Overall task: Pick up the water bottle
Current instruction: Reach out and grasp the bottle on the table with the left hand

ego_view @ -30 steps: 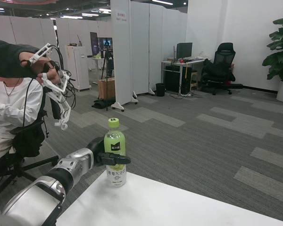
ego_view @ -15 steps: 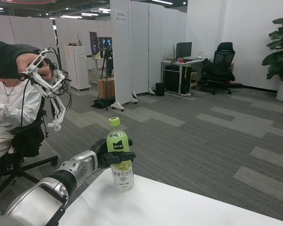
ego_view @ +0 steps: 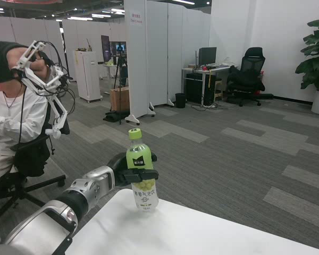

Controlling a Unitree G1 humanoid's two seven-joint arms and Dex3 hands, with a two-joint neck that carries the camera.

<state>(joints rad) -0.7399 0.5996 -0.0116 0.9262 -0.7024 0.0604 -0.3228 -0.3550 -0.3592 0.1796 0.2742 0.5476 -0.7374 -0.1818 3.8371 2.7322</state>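
Observation:
A clear bottle (ego_view: 142, 172) with a green cap, green drink and a white label stands over the far left corner of the white table (ego_view: 202, 234). My left hand (ego_view: 130, 171) grips it around the middle, fingers wrapped across the front of the green part. The bottle leans a little to the left, and I cannot tell whether its base touches the tabletop. My silver left forearm (ego_view: 80, 194) reaches in from the lower left. My right hand is out of the picture.
A person in a white top (ego_view: 10, 127) sits on a chair at the left, and another person's hand holds up a white wire-frame device (ego_view: 42, 79). Beyond the table lie grey carpet, white partitions (ego_view: 149, 53), a desk and office chair (ego_view: 247, 74), and a plant (ego_view: 316, 58).
My left hand has carried the bottle to the right and slightly up, tilting it. The other person's raised hand with the device has drifted up and to the left.

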